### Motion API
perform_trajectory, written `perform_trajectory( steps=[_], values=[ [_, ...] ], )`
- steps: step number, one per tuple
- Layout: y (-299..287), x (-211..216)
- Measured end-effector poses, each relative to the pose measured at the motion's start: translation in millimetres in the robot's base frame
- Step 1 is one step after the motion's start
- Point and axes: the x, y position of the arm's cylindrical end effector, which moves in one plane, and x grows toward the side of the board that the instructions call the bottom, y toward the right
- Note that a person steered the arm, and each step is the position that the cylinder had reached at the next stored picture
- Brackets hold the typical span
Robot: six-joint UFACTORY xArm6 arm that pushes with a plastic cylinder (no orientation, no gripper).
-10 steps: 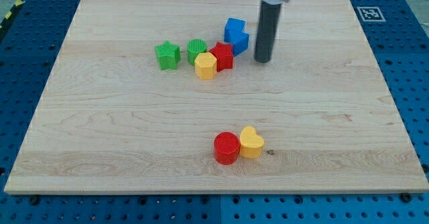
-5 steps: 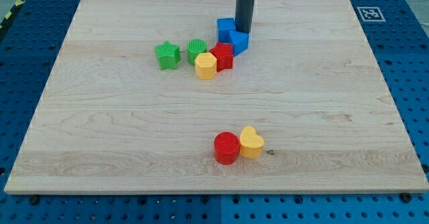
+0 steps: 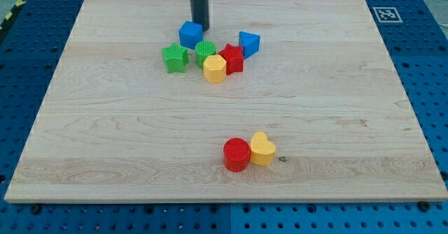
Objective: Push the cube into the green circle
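Now my tip (image 3: pixel 201 28) touches the blue cube (image 3: pixel 190 35) at its upper-right edge. Cube sits just above-left of the green circle (image 3: pixel 206 52), nearly touching (no pincer on this rig, just the rod).

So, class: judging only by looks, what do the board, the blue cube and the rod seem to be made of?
The board looks like pale, unvarnished wood: long grain lines and joined planks show. The blue cube looks like matte plastic, evenly coloured; fine ridges like those on the green circle hint at 3D printing, though that is uncertain. The rod ending in my tip, at the cube's right, is dark and smooth; metal or plastic cannot be told.
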Motion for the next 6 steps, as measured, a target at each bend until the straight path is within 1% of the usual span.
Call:
perform_trajectory(
  steps=[2, 3, 6],
  values=[
    [-61, 0],
    [-78, 0],
    [-54, 4]
  ],
)
